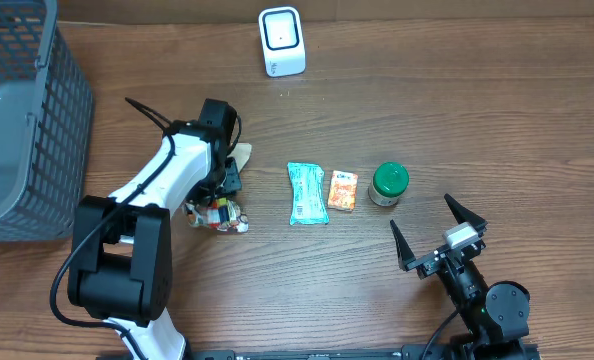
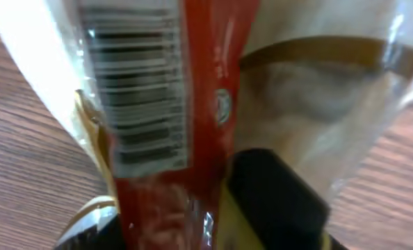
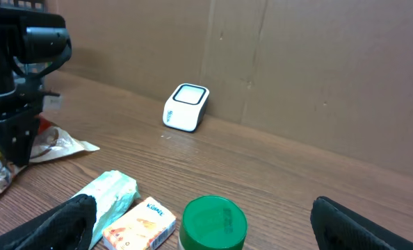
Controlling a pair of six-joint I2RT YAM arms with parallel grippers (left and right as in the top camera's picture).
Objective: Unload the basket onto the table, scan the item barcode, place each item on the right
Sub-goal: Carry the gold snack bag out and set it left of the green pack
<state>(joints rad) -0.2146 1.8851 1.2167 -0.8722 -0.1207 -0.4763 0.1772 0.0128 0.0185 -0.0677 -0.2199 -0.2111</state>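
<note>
looked like the let-go-of-the-item step, with nothing up at the scanner [image 1: 281,40]. found the left claw [image 1: 225,186] pressed right over a crinkly snack packet [image 1: 217,214] lying on the table [image 1: 457,110], at 9 o'clock from the teal tissue pack [image 1: 307,193]. couldn't tell clamped or loose: saw only wrapper in the wrist view, barcode [image 2: 140,90] facing the lens, one black finger [image 2: 276,201] under it. spotted the right claw [image 1: 442,238] parked down at 5 o'clock, spread wide, holding nothing. next up, probably: needed to open wider, leave the packet on the table and back the claw away. slippery film, so likely to slide or fold and hide the bars.
</note>
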